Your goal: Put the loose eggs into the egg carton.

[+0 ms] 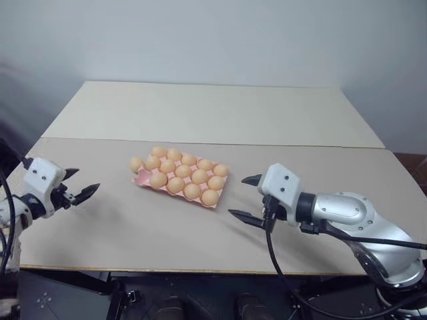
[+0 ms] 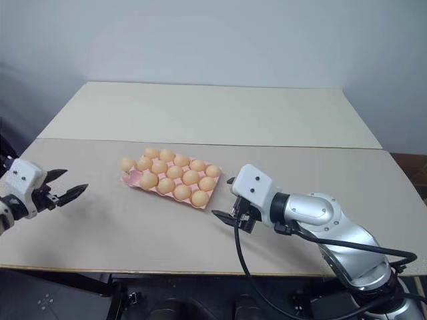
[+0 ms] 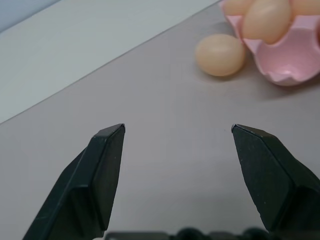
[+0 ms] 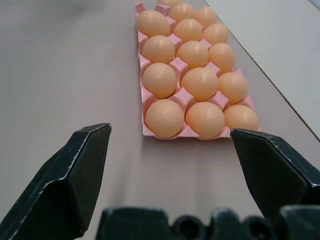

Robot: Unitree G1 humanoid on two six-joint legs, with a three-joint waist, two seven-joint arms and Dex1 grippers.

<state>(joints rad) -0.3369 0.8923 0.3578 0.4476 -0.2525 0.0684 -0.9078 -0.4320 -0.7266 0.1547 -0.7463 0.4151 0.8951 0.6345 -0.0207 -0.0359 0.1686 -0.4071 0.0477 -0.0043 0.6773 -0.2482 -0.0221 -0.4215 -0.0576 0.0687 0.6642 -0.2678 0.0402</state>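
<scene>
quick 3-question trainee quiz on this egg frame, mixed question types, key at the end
1. True or false: the right gripper is holding an egg.
2. Where is the loose egg?
A) on the table, just off the left end of the egg carton
B) between the left gripper's fingers
C) on the table's far section, well behind the carton
3. In a few words: what state is the left gripper in, and does it hold anything?

Key
1. False: its fingers are spread apart with nothing between them.
2. A
3. Open and empty, out to the left of the carton.
</scene>
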